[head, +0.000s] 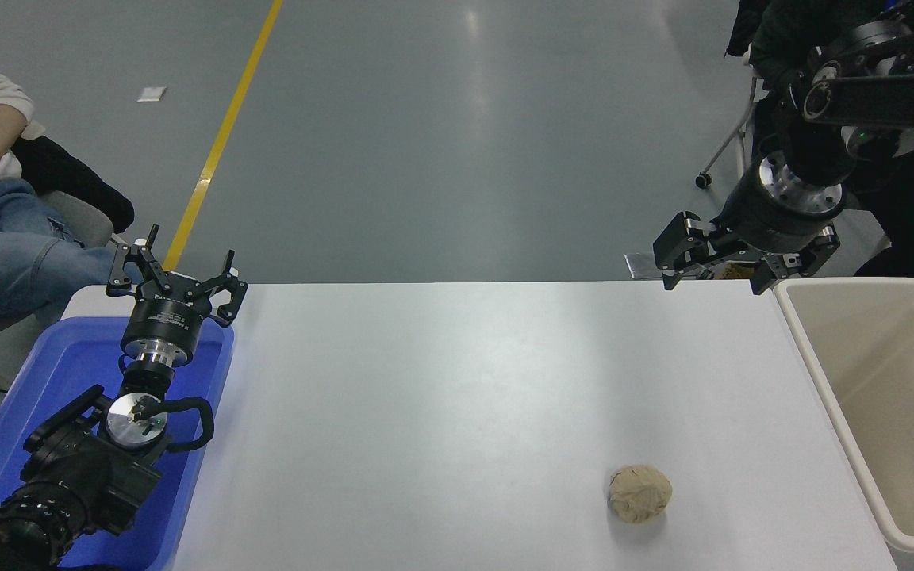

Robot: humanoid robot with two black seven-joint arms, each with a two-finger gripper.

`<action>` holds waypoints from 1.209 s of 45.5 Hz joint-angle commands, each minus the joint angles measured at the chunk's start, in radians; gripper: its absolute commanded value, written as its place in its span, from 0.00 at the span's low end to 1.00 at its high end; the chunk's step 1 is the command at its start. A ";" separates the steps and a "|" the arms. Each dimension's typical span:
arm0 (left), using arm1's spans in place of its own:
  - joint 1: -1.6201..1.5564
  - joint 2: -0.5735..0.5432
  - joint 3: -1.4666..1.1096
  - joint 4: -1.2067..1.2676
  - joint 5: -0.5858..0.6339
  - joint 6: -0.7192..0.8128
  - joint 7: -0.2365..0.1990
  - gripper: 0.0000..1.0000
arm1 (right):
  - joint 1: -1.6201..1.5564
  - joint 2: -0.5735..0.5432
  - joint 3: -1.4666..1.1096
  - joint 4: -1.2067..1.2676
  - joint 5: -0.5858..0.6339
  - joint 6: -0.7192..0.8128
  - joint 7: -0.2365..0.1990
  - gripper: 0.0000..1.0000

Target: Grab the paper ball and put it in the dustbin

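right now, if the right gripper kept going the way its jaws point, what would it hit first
Probably the white table near its far edge. The right gripper, jaws open, points down and slightly left there, beside the dustbin and far from the paper ball. Depth is unclear.

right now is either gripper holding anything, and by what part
Nothing is held. The right gripper is open above the table's far edge, the left gripper is open and parked, and the paper ball lies alone on the table.

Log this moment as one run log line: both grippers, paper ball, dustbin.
right gripper: open, empty, raised near dustbin's far corner | left gripper: open, parked over blue tray | paper ball: on table, ungrasped | dustbin: no ball
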 commanded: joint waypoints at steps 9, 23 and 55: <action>0.000 0.001 0.001 0.000 0.000 0.001 0.000 0.99 | -0.088 -0.023 -0.009 0.190 -0.028 -0.147 0.000 1.00; 0.000 0.001 0.001 0.000 0.000 0.001 0.000 0.99 | -0.286 0.029 0.090 0.214 -0.169 -0.380 0.000 1.00; 0.000 -0.001 0.001 0.000 0.000 0.001 0.000 0.99 | -0.489 0.051 0.154 0.210 -0.208 -0.591 0.002 1.00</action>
